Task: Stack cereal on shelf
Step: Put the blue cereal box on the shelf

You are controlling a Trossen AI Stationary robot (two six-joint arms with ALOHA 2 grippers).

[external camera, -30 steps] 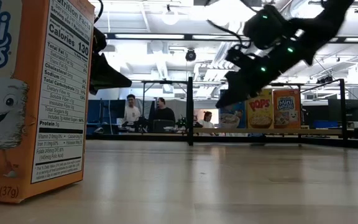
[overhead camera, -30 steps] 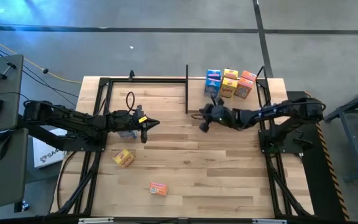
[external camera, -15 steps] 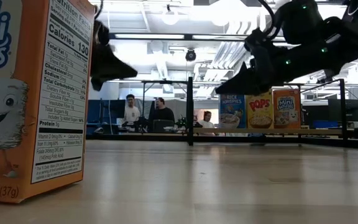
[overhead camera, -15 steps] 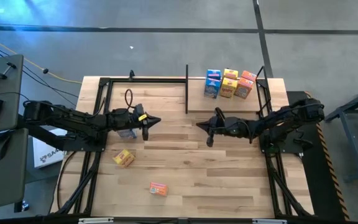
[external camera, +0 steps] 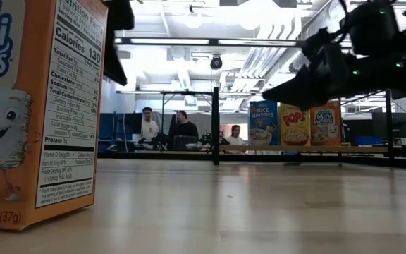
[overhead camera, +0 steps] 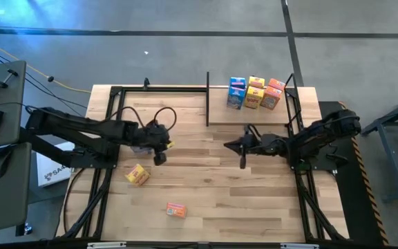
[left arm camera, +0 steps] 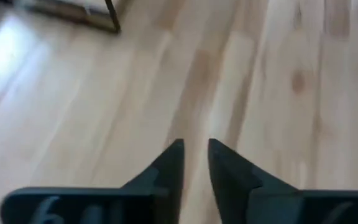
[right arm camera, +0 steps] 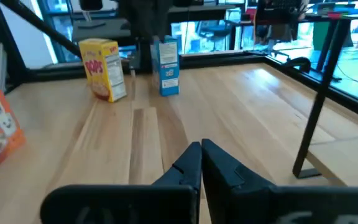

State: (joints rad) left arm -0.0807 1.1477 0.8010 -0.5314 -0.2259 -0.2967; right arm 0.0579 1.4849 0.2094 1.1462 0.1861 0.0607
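Three cereal boxes, blue point(overhead camera: 237, 92), yellow point(overhead camera: 256, 92) and orange point(overhead camera: 273, 94), stand upright on the shelf point(overhead camera: 220, 115) at the table's far right. Loose on the tabletop are a yellow box point(overhead camera: 137, 175), an orange box point(overhead camera: 176, 209) and an upright blue box point(right arm camera: 166, 65) under my left arm. My left gripper point(left arm camera: 195, 152) hangs above the bare tabletop left of centre, tipped down, slightly open, with nothing between its fingers. My right gripper point(right arm camera: 201, 151) is shut and empty, held about level above the table's middle, near of the shelf, pointing toward the left.
The shelf's black posts point(overhead camera: 207, 97) and rail stand along the far edge. In the low view an orange box point(external camera: 41, 106) fills the near left. People sit in the room beyond the table. An orange box lies on the planks point(overhead camera: 213, 187) between the grippers and the near edge.
My left gripper has risen, drawn back toward the table's left edge and tipped down. My right gripper has drawn away from the shelf toward the table's near edge, risen a little and swung from steeply down to about level.
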